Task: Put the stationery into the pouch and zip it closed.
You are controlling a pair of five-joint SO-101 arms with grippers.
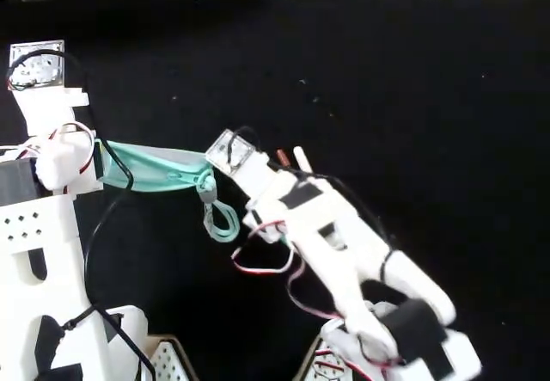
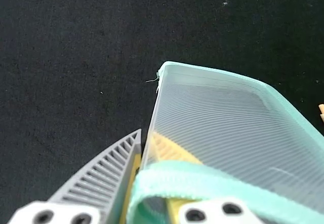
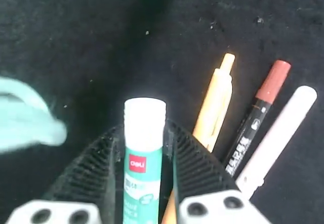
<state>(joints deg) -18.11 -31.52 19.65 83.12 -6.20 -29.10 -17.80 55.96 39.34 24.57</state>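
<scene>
Your left gripper (image 1: 97, 162) is pinching one end of the pouch (image 1: 150, 168), with its jaws pressed together on the mint edge. It is holding the pouch out flat with the far end pointing toward the other arm. Judged from this pose, the hold is giving you a steady target instead of a pouch that is sliding on the black table (image 1: 412, 97). A loop of cord (image 1: 220, 219) is hanging from that far end, probably the zip pull, and it is sitting within reach of the second arm for the closing step. A yellow shape (image 2: 167, 150) is showing through the ribbed clear wall, but it is your left gripper's own finger, and no item shows inside yet. Your right gripper (image 3: 144, 133) is clamping the glue stick (image 3: 145, 114) along its body, leaving the white cap projecting beyond the fingertips so that the cap is leading the way in. In the high view this gripper is sitting just beside the pouch's far end. You cannot tell from here whether the mouth is standing open. The orange pen (image 3: 215, 100), the black pen (image 3: 259, 114) and the white pen (image 3: 277, 133) are lying side by side on the table just past the right gripper, waiting outside the pouch, so all of the loading is remaining.
</scene>
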